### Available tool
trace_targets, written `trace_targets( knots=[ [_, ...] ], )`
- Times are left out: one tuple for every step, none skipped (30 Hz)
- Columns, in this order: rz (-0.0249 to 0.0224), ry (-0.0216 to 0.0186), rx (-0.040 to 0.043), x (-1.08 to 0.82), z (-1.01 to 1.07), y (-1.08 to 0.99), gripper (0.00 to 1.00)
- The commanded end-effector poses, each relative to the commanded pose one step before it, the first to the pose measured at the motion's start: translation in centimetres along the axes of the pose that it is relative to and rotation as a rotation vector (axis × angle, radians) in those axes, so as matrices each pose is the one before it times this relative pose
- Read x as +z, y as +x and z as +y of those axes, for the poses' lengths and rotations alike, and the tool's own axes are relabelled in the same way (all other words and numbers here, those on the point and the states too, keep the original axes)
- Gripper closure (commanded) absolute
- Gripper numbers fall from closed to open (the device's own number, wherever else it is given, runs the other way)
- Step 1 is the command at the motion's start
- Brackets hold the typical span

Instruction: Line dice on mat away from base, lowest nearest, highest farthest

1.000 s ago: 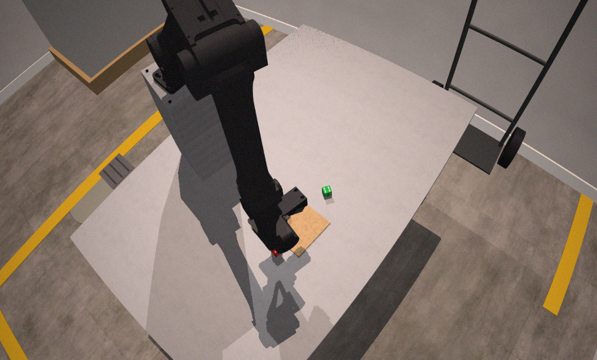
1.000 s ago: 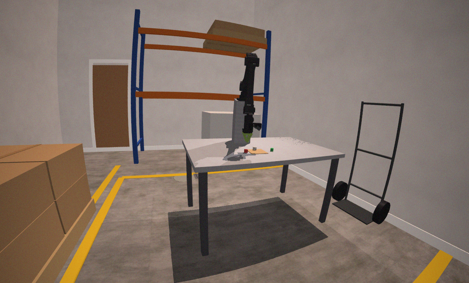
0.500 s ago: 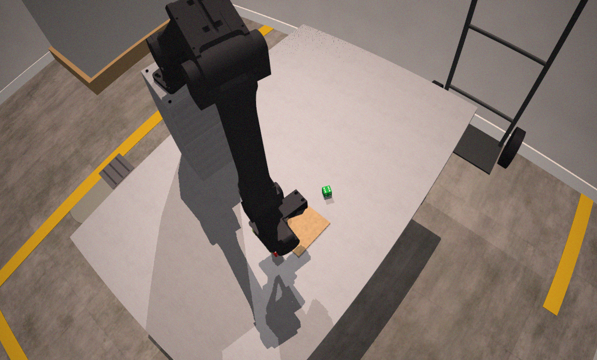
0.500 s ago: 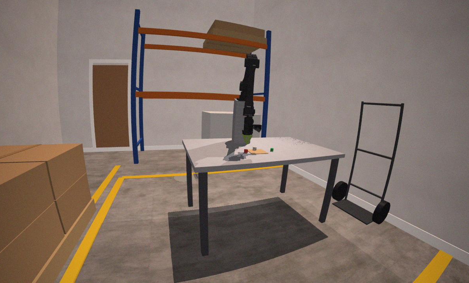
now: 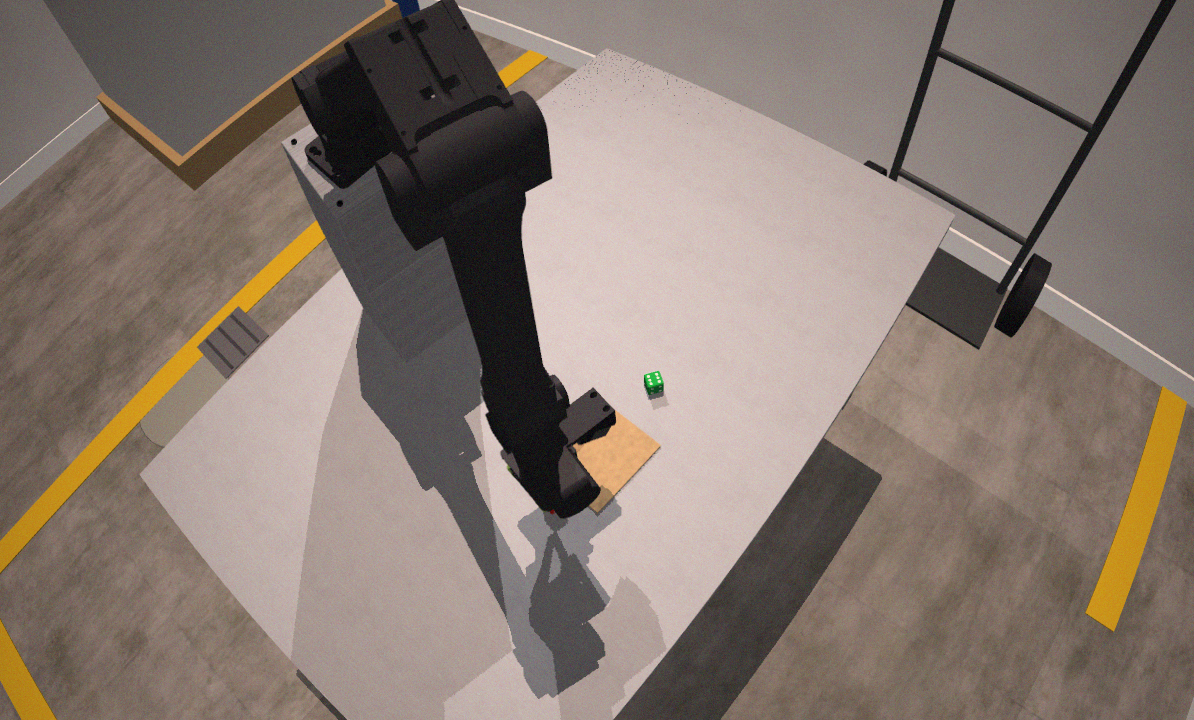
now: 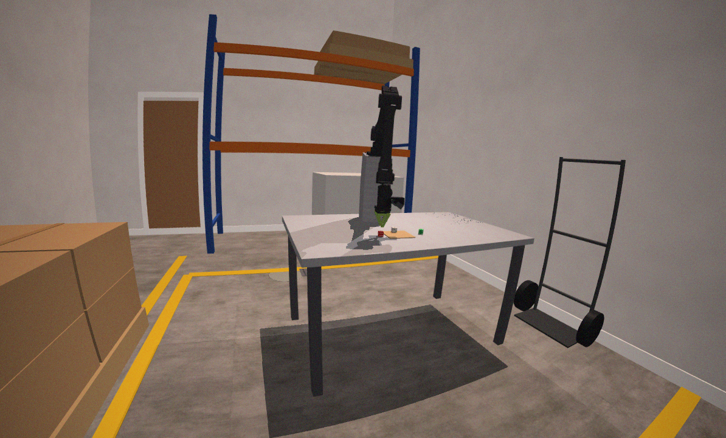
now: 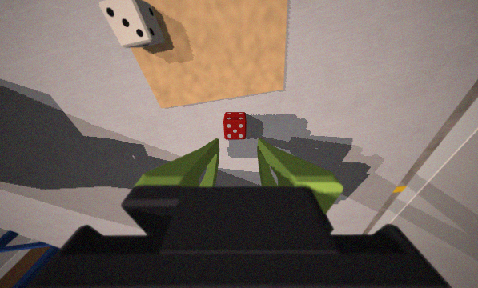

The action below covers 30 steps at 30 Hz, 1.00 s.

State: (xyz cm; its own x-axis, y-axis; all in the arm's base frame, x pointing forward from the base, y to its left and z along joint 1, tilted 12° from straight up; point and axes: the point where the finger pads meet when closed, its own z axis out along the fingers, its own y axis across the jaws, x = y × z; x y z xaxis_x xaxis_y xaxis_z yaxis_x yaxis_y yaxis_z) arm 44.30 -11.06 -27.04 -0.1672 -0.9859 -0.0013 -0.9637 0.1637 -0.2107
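Grey concrete flooring with yellow lane markings [image 6: 137, 348] surrounds a grey table [image 6: 463, 239] on dark legs. Stacked cardboard boxes [image 6: 39, 305] occupy the near left corner, and a black hand truck [image 6: 566, 244] leans on the right wall.

On the table, the red die [image 7: 234, 125] lies off the mat, just beside its near edge, with five pips facing the wrist camera. The gripper [image 7: 238, 145] hangs over the table just short of this die, not touching it. Its green fingers stand partly apart with nothing between them. In the top view the arm [image 5: 494, 295] covers the red die.

The tan mat [image 7: 218, 52] lies flat on the table. The white die [image 7: 128, 22] rests at the mat's far left corner as the wrist view frames it, three pips showing on one face; whether it sits fully on the mat cannot be told, since it straddles the mat's edge in that view.

The green die [image 5: 654, 382] stands on bare table beyond the mat, apart from it, white pips showing.

Farther back, the arm rises from a grey pedestal [image 5: 350, 241] at the table's far edge. Behind it stands a blue and orange rack [image 6: 211, 135] carrying a box on top, with a brown door [image 6: 171, 163] to its left.
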Motion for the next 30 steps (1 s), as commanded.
trace_targets(
  knots=[
    [-0.0035, 0.0024, -0.00056, 0.595, 0.148, 0.322, 0.61],
    [-0.00102, -0.0116, 0.00044, 0.138, 0.385, -0.025, 0.61],
    [0.0007, 0.00763, -0.00017, 0.143, -0.283, 0.035, 0.61],
    [0.00038, 0.0039, 0.00007, 0.133, -0.094, 0.016, 0.61],
    [0.00002, -0.00002, 0.00015, 0.127, 0.003, 0.006, 0.61],
    [-0.00001, -0.00002, -0.00003, 0.121, 0.002, 0.003, 0.61],
    [-0.00002, -0.00002, -0.00013, 0.113, 0.002, 0.0, 0.61],
    [-0.00014, -0.00129, -0.00011, 0.106, 0.033, -0.004, 0.61],
    [-0.00014, -0.00152, -0.00004, 0.098, 0.039, -0.001, 0.61],
    [0.00002, 0.00017, -0.00002, 0.089, -0.002, 0.005, 0.61],
    [0.00007, 0.00065, -0.00001, 0.081, -0.015, 0.007, 0.61],
    [-0.00004, -0.00054, 0.00001, 0.072, 0.021, 0.003, 0.61],
    [-0.00013, -0.00148, 0.00004, 0.062, 0.067, -0.002, 0.61],
    [-0.00004, -0.00054, 0.00001, 0.054, 0.032, 0.001, 0.61],
    [0.00001, 0.00008, 0.0, 0.047, 0.003, 0.003, 0.61],
    [0.00001, 0.00014, 0.00001, 0.04, -0.009, 0.003, 0.61],
    [0.0, 0.0, 0.0, 0.0, 0.0, 0.0, 0.61],
    [0.0, 0.0, 0.0, 0.0, 0.0, 0.0, 0.61],
    [-0.00024, -0.00267, 0.00021, 0.029, 0.112, -0.008, 0.61],
    [0.00017, 0.00186, 0.00005, 0.027, -0.083, 0.005, 0.61],
    [0.00009, 0.00113, -0.00001, 0.02, -0.044, 0.0, 0.61],
    [-0.00002, 0.00021, -0.00016, 0.012, 0.004, -0.008, 0.61],
    [-0.00016, -0.00146, -0.0001, 0.006, 0.066, -0.012, 0.61],
    [-0.00023, -0.0024, 0.00002, 0.002, 0.092, -0.01, 0.61],
    [-0.00009, -0.00097, 0.00003, 0.0, 0.048, -0.004, 0.61],
    [-0.00001, -0.00008, 0.0, 0.0, 0.006, 0.0, 0.61],
    [0.0, 0.0, 0.0, 0.0, 0.0, 0.0, 0.61],
    [0.0, 0.0, 0.0, 0.0, 0.0, 0.0, 0.61],
    [0.0, 0.0, 0.0, 0.0, 0.0, 0.0, 0.61],
    [0.0, 0.0, 0.0, 0.0, 0.0, 0.0, 0.61]
  ],
)
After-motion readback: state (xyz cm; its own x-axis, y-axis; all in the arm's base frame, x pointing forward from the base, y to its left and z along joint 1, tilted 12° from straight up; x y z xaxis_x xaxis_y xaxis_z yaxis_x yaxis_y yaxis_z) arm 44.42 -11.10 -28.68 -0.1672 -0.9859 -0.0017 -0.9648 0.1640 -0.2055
